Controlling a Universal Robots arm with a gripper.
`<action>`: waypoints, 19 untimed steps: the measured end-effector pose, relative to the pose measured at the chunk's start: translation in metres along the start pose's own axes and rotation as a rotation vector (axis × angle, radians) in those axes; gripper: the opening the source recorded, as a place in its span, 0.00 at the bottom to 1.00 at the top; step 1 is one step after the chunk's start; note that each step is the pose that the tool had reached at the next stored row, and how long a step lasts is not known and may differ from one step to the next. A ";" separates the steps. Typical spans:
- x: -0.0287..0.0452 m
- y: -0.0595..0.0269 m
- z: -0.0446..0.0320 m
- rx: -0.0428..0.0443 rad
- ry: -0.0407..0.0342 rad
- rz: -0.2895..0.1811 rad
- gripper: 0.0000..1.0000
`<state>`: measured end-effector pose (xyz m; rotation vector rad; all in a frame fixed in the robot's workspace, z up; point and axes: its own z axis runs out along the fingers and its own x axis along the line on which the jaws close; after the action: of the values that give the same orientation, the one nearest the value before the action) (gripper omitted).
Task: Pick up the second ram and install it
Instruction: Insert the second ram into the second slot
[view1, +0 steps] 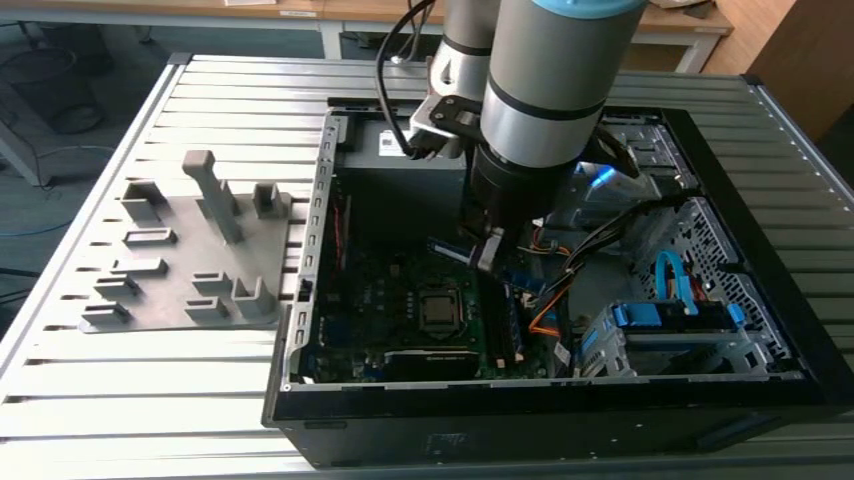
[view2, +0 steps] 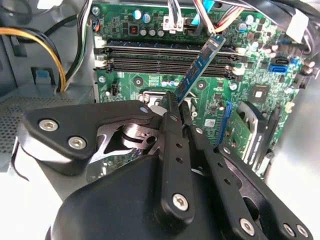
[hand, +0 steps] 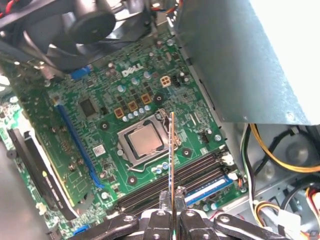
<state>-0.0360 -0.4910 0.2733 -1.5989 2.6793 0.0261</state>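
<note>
1. In the exterior view the thick grey arm (view1: 541, 100) covers most of the gripper (view1: 489, 258) and the back of the open computer case (view1: 561, 412). The memory stick (view1: 454, 250) shows as a short bluish sliver near the middle of the frame.
2. In the second wrist view the gripper (view2: 176, 102) is pinching the memory stick (view2: 198, 67) around its middle. That part is buried between the black metal fingers (view2: 172, 145), and one half slants away, tilted over the green circuit board (view2: 135, 80).
3. In the first wrist view the memory stick (hand: 172, 150) is edge-on, a thin line rising from the gripper (hand: 173, 196), so its label is hidden. I cannot tell whether either end touches anything.
4. There it crosses in front of the edge of the square metal processor (hand: 145, 140) and the row of long dark slots (hand: 165, 187). One slot holds a strip with a blue label (hand: 209, 186).
5. Nearby are a round black fan (hand: 95, 20), a long blue connector (hand: 75, 140) and looping yellow wires (hand: 280, 155).
6. At the exterior view's left, a grey plastic fixture (view1: 200, 250) with upright posts lies on the ribbed metal table (view1: 134, 400), beside the case.
</note>
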 end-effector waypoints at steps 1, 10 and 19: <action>0.0000 0.0000 0.0001 0.0003 0.0000 0.011 0.14; 0.0000 0.0000 0.0004 0.0037 0.0006 0.116 0.14; 0.0000 0.0000 0.0007 0.0066 0.0008 0.215 0.14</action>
<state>-0.0360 -0.4910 0.2726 -1.3014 2.8349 0.0201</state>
